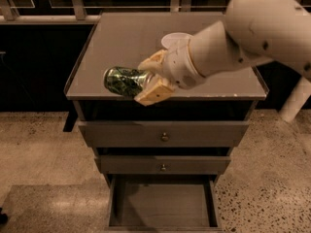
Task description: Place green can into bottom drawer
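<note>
I have the gripper (144,81) pinching the can (121,81) by its right end, 1 finger (151,62) above and 1 below. Most of the can sticks out past the fingertips. It lies on its side, long axis about level, with the free end pointing to picture-left. It is over the front of the cabinet top (97,57), near the front edge. Straight below, under the 2 upper drawers (121,132), the bottom drawer (163,205) stands pulled out.

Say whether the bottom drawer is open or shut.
Open: the bottom drawer is pulled out, floor showing. The gripper, above the cabinet top, grips the green can.
</note>
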